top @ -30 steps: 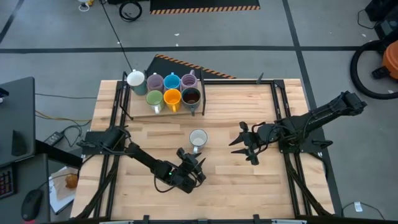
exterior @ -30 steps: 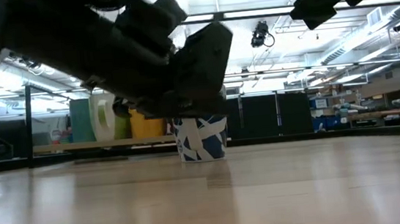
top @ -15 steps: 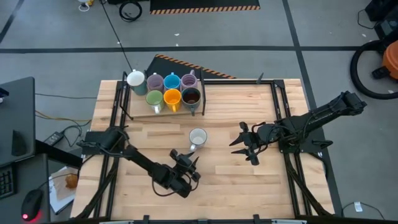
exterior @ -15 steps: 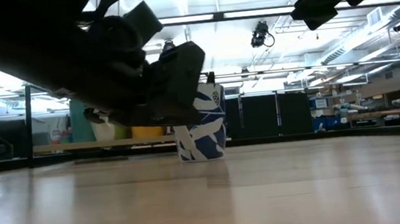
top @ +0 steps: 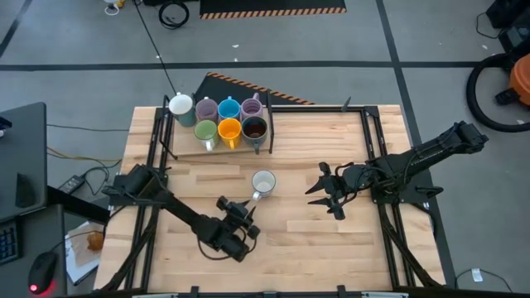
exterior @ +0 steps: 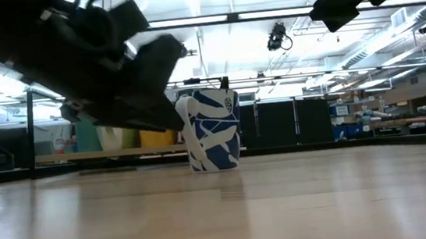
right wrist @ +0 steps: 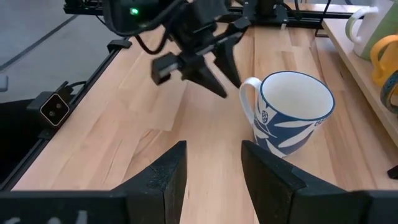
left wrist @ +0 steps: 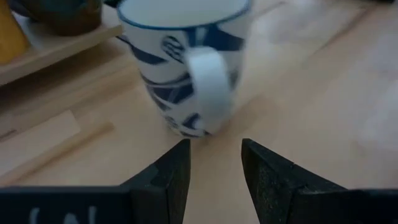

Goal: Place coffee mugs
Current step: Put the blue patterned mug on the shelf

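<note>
A white mug with a blue leaf pattern stands upright on its base at the table's middle, its handle turned toward my left gripper. My left gripper is open and empty, a short way from the handle on its near-left side; the left wrist view shows the gap. My right gripper is open and empty, to the right of the mug, pointing at it. Several more mugs, white, lilac, blue, green, orange and dark brown, stand upright in two rows at the far left.
The rows of mugs stand on a low wooden board at the table's far left. Black frame rails run along the left side and the right side. Bare wood lies between the patterned mug and the near edge.
My left gripper has drawn back from the patterned mug toward the table's left edge, and in the low view it has uncovered the mug. The mug has stayed upright where it was.
</note>
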Robot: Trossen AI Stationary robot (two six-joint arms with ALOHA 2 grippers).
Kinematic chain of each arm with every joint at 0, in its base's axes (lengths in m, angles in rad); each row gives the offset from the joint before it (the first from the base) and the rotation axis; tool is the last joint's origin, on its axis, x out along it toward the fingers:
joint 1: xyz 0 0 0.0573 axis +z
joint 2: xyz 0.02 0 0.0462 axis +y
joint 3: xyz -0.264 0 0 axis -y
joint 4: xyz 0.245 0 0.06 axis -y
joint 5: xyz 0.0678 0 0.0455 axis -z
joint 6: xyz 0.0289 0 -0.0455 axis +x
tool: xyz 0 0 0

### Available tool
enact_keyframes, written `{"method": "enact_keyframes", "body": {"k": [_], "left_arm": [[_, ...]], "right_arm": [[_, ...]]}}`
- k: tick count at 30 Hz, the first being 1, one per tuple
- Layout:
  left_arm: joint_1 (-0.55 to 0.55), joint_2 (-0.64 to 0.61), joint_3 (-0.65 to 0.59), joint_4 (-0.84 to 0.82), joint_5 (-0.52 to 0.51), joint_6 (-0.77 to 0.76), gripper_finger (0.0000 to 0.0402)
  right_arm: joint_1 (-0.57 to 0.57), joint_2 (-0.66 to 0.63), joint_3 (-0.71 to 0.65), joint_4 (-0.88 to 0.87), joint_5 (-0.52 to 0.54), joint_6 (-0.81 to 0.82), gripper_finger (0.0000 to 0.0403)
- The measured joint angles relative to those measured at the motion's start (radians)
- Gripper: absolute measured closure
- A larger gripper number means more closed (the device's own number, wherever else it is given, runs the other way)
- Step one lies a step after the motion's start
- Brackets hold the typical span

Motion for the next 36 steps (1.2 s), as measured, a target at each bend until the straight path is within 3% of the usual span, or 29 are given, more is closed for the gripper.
{"method": "enact_keyframes", "body": {"k": [6, 11, 19, 25, 32, 36], "left_arm": [[0.037, -0.001, 0.0, -0.017, 0.026, 0.0, 0.0244], [0.044, -0.001, 0.0, 0.002, 0.053, 0.028, 0.0212], [0.037, -0.008, 0.0, 0.021, -0.046, 0.04, 0.0159], [0.045, -0.02, 0.002, 0.062, -0.093, 0.139, 0.0175], [0.092, -0.025, 0.001, 0.155, -0.031, 0.309, 0.0218], [0.111, -0.025, 0.001, 0.167, -0.012, 0.326, 0.0251]], "right_arm": [[0.0, 0.0, 0.0, -0.001, 0.0, 0.0, 0.0245], [0.001, 0.0, 0.0, -0.005, -0.003, 0.0, 0.0245], [0.001, 0.0, 0.0, -0.005, -0.003, 0.002, 0.0245], [0.002, 0.0, 0.0, -0.001, -0.003, 0.001, 0.0245], [0.002, 0.0, 0.0, 0.003, -0.002, 0.001, 0.0245], [0.002, 0.0, 0.0, -0.001, -0.002, 0.001, 0.0245]]}}
